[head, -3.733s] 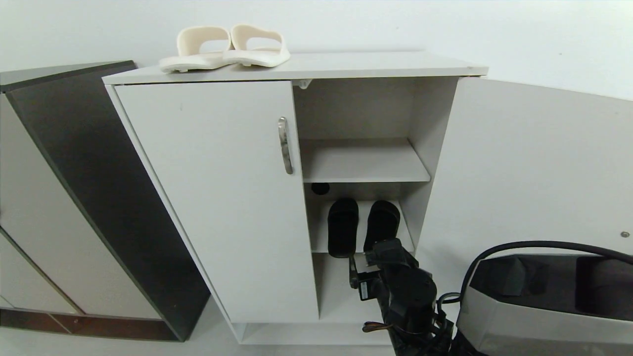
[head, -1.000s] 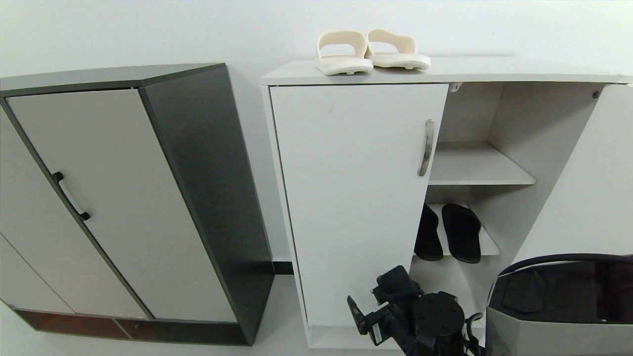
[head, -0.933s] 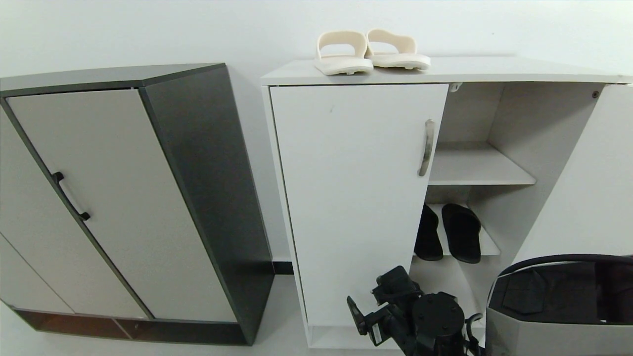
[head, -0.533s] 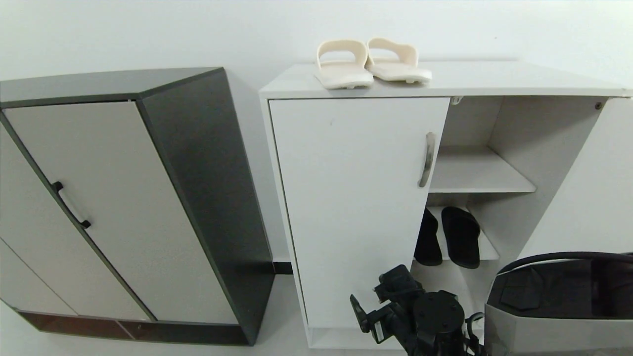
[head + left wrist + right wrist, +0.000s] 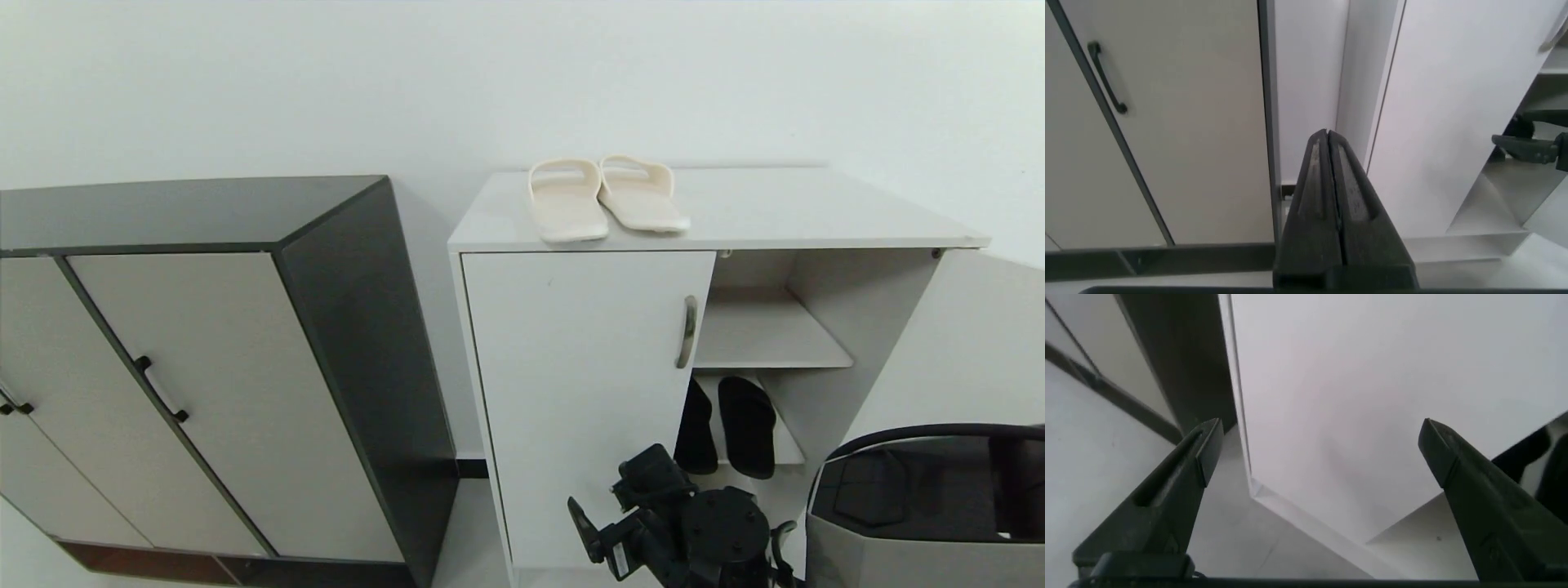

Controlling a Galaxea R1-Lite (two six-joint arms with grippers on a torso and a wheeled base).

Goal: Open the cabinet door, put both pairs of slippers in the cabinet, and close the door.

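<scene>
Two cabinets are standing side by side against a plain white wall [image 5: 408, 82], and a pale floor [image 5: 472, 539] is running beneath them. Over at nine o'clock in the head view, the dark cabinet [image 5: 359, 327] is showing its light doors [image 5: 204, 392], all shut, with black bar handles [image 5: 160, 388] slanting across them. Just past centre, the white cabinet [image 5: 800, 208] is sitting near it, and a narrow strip of wall is showing between the two.

Up at twelve o'clock, the cream slippers [image 5: 606, 196] are lying side by side on the white cabinet's top, straps toward the wall, heels close to the front edge. The cabinet's nine o'clock door [image 5: 580, 392] is sitting closed, its metal handle [image 5: 687, 332] running upright along the inner edge. The three o'clock door [image 5: 971, 351] is hanging wide open, and the compartment behind it is showing two shelves. The black slippers [image 5: 747, 425] are resting side by side on the lower shelf [image 5: 785, 445], one of them partly hidden behind the closed door's edge. The upper shelf [image 5: 767, 339] is sitting just above them.

Down at six o'clock, the right gripper [image 5: 608, 518] is hovering low in front of the closed door's bottom corner, fingers spread wide and gripping nothing. The left gripper [image 5: 1328, 143] is pointing at the gap between the two cabinets, its fingers pressed flat together with nothing between them.
</scene>
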